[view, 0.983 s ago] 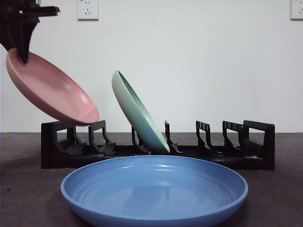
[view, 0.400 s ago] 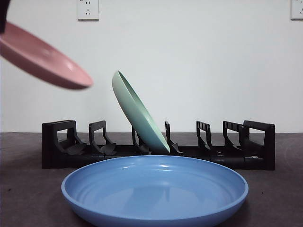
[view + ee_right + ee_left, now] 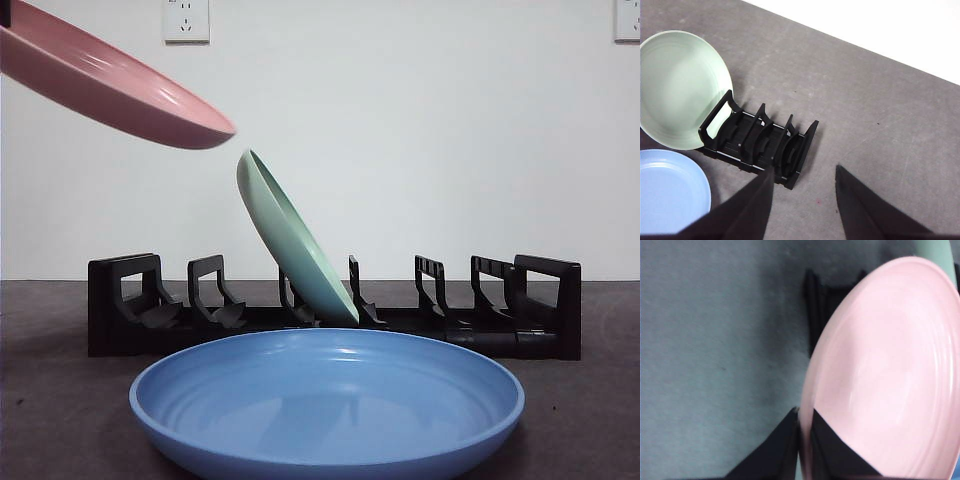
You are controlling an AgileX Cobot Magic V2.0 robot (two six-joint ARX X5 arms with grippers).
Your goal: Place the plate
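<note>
My left gripper point(image 3: 802, 440) pinches the pink plate point(image 3: 110, 85) at ten o'clock above the rack point(image 3: 330, 310); slotting remains.

Dish rack point(image 3: 330, 310) on the surface point(image 3: 60, 400): one plate point(image 3: 290, 245) leaning in it, shallow dish point(image 3: 325, 405) before it, held plate point(image 3: 110, 85) above its left end.

No readable text, label, brand, number or sign showing in any view. Wall sockets point(image 3: 186, 20) above rack bearing no legible marking. Plates, rack and bench surface appearing plain, unprinted.
</note>
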